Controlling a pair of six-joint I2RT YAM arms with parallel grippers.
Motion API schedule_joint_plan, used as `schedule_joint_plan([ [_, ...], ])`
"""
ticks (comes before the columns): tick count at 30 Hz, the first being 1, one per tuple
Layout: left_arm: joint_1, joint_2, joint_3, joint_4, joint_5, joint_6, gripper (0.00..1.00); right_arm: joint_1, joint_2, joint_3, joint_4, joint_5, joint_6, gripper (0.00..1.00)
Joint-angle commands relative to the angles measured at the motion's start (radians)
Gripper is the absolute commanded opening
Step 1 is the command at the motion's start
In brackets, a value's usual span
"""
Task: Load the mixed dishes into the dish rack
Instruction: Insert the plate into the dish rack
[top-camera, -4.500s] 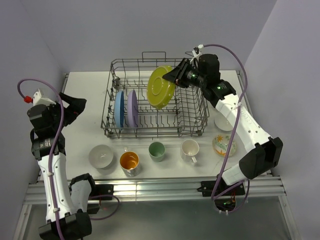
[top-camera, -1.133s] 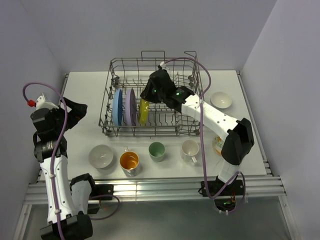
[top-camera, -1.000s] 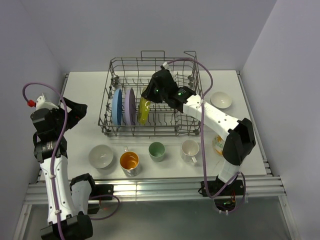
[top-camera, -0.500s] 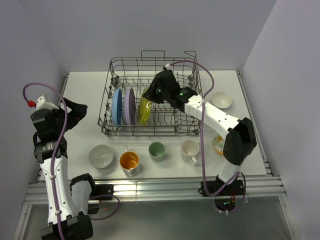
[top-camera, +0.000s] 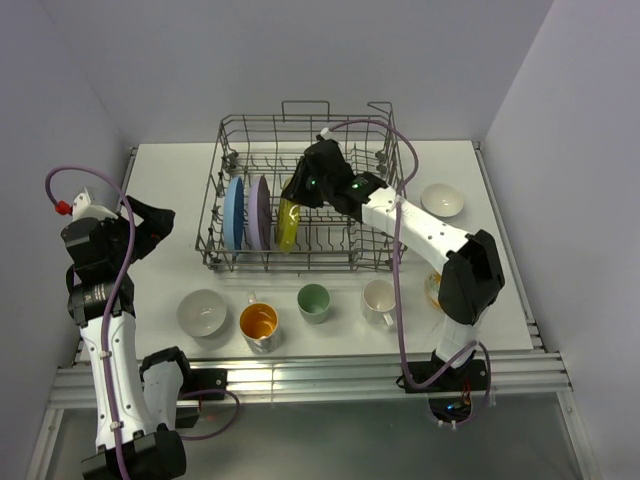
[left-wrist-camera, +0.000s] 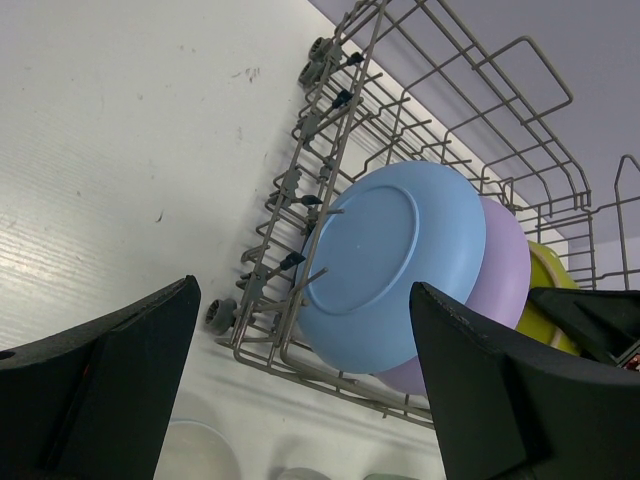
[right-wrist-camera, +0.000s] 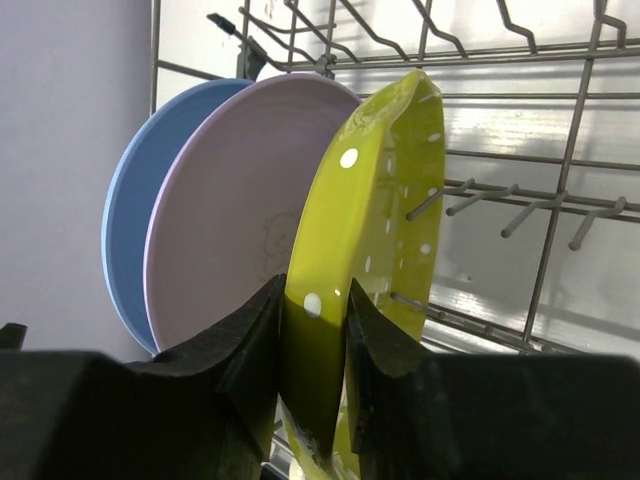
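White table (top-camera: 170, 190) carries the dish rack (top-camera: 270, 121); inside it the right gripper (right-wrist-camera: 315, 305) pinches the yellow-green plate (right-wrist-camera: 375, 200), which stands upright just beside the lavender plate (right-wrist-camera: 240, 200). Left gripper (left-wrist-camera: 303, 290) hangs wide open, empty, left of the rack.

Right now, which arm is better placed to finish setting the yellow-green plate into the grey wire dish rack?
Right. The right claw grips the yellow-green plate by its rim inside the grey wire dish rack, beside the lavender plate. The left claw is open, outside the rack.
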Motion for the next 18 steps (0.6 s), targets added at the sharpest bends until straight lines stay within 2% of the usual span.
schedule_joint_plan([
  [1, -0.001, 0.000, 0.014, 0.030, 0.001, 0.005, 0.93, 0.024, 0.050, 0.072, 0.012, -0.020, -0.047, 0.35],
  [4, -0.001, 0.001, 0.017, 0.027, 0.000, 0.008, 0.93, 0.043, 0.077, 0.117, -0.004, -0.014, -0.071, 0.40],
  [12, -0.001, -0.002, 0.024, 0.022, 0.000, 0.014, 0.93, 0.076, 0.120, 0.158, -0.018, 0.034, -0.113, 0.45],
  [16, -0.003, -0.005, 0.024, 0.019, -0.002, 0.017, 0.93, 0.081, 0.119, 0.163, -0.017, 0.043, -0.134, 0.58],
  [18, -0.001, -0.005, 0.024, 0.021, 0.000, 0.015, 0.93, 0.083, 0.113, 0.155, -0.011, 0.042, -0.136, 0.60],
])
